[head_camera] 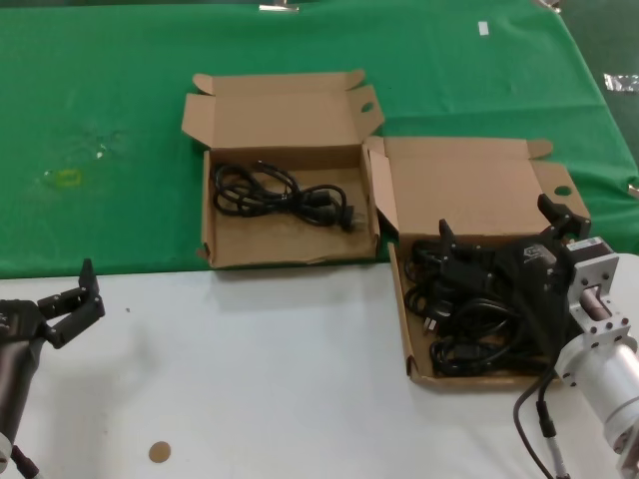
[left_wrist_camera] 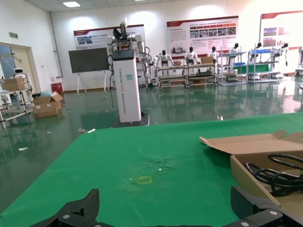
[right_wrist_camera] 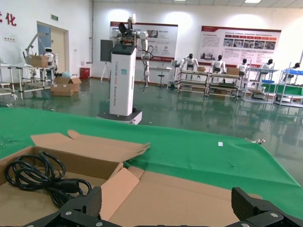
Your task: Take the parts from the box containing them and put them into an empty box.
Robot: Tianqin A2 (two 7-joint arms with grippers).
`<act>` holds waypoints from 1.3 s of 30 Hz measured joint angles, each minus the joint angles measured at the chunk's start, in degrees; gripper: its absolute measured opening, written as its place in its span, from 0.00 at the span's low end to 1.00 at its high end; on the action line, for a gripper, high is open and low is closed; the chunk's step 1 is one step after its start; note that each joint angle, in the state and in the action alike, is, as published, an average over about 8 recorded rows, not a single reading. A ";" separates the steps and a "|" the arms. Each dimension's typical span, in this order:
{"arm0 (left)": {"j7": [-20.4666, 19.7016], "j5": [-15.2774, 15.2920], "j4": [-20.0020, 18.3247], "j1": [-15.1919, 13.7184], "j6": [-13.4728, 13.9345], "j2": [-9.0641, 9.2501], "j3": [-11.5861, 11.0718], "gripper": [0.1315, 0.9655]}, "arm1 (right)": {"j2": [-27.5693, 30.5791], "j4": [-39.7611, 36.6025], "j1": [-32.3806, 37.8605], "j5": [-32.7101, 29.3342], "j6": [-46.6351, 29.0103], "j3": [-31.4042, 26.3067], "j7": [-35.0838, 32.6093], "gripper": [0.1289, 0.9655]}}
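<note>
The box containing the parts [head_camera: 403,299] stands at the right with its lid back and a tall side flap [head_camera: 380,190] [right_wrist_camera: 120,189] up. Several black cables [head_camera: 469,319] are piled in it. My right gripper [head_camera: 496,222] [right_wrist_camera: 166,196] hovers open over this pile, facing the lid [right_wrist_camera: 199,198], with nothing between its fingers. To its left, the second box [head_camera: 210,215] [left_wrist_camera: 246,177] [right_wrist_camera: 80,163], with notched lid ears, holds one coiled black cable [head_camera: 285,195] [left_wrist_camera: 279,172] [right_wrist_camera: 35,175]. My left gripper [head_camera: 68,297] [left_wrist_camera: 165,198] waits open at the table's front left.
The right box straddles the edge where the green cloth [head_camera: 120,100] meets the white tabletop [head_camera: 260,369]. A small brown disc [head_camera: 160,452] lies near the front. A yellowish mark [head_camera: 65,178] [left_wrist_camera: 144,180] shows on the cloth at the left.
</note>
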 joint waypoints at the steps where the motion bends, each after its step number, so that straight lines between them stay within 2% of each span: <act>1: 0.00 0.00 0.00 0.00 0.00 0.00 0.00 1.00 | 0.00 0.00 0.00 0.00 0.00 0.00 0.00 1.00; 39: 0.00 0.00 0.00 0.00 0.00 0.00 0.00 1.00 | 0.00 0.00 0.00 0.00 0.00 0.00 0.00 1.00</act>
